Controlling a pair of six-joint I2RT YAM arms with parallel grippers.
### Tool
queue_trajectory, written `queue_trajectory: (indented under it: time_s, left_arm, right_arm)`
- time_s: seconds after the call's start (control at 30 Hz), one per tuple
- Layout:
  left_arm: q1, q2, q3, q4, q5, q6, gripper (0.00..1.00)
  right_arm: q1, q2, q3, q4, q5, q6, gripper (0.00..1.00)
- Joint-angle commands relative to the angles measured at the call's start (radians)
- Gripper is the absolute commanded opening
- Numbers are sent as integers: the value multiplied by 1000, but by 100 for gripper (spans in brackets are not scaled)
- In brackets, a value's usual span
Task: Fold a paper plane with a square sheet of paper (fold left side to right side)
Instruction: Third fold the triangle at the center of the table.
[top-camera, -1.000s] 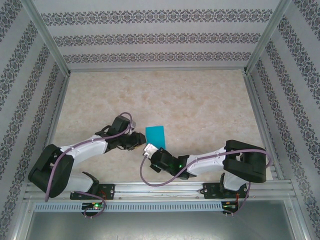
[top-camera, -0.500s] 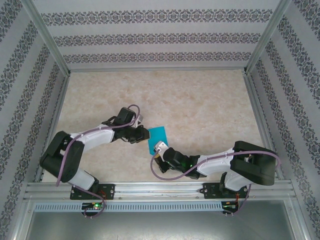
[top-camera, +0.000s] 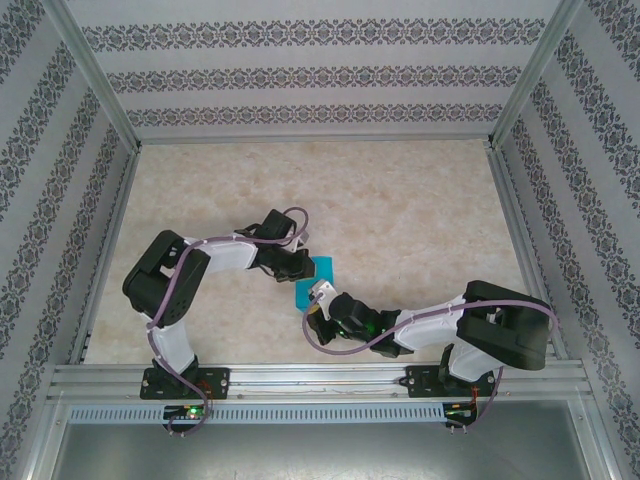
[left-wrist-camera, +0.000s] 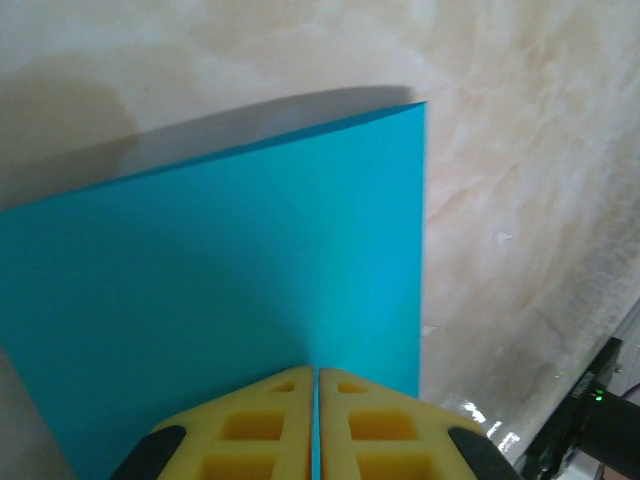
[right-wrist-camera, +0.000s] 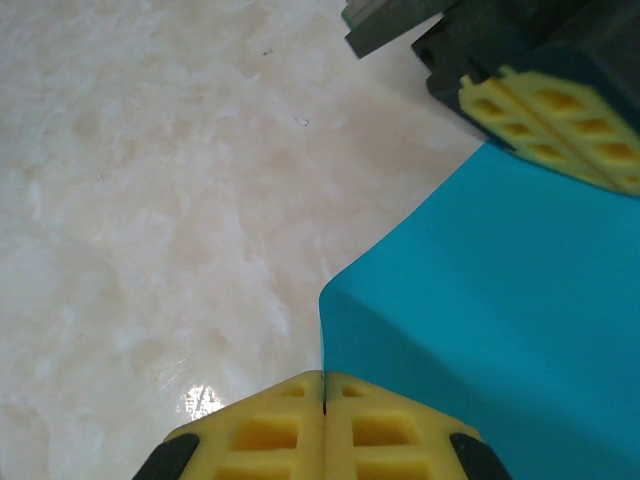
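The square sheet of paper (top-camera: 323, 267) is plain turquoise and hangs bent just above the table between both grippers. My left gripper (top-camera: 306, 268) is shut on its left edge; in the left wrist view the sheet (left-wrist-camera: 220, 300) spreads away from the pinched yellow fingertips (left-wrist-camera: 318, 374). My right gripper (top-camera: 318, 293) is shut on the near edge; in the right wrist view the sheet (right-wrist-camera: 500, 300) curls up to the right from the closed tips (right-wrist-camera: 323, 378). The left gripper's yellow fingers (right-wrist-camera: 550, 115) clamp the far edge there.
The beige marbled table (top-camera: 400, 210) stretches far and to both sides of the sheet. Patterned walls and metal posts (top-camera: 512, 105) enclose it. An aluminium rail (top-camera: 320, 375) runs along the near edge by the arm bases.
My left gripper has slid right to the sheet and closed on its left edge. The right gripper has stayed shut on the near edge. The sheet now looks smaller and bent between them.
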Motion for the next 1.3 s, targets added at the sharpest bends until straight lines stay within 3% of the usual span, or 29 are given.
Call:
queue_trajectory:
  time_s: [0.0,0.5,1.27]
  left_arm:
    - [-11,21,12,-60,-38,48,8]
    - [-17,49,-2,-109,-115,96,3]
    - [-43,89,42,-134,-118,142,0]
  right_arm:
    - [-15,5,-23,39,-24,47,0]
    - [-79,-39,-63,22,-56,189,0]
    - [-174,-58,-16,-90,-64,180,0]
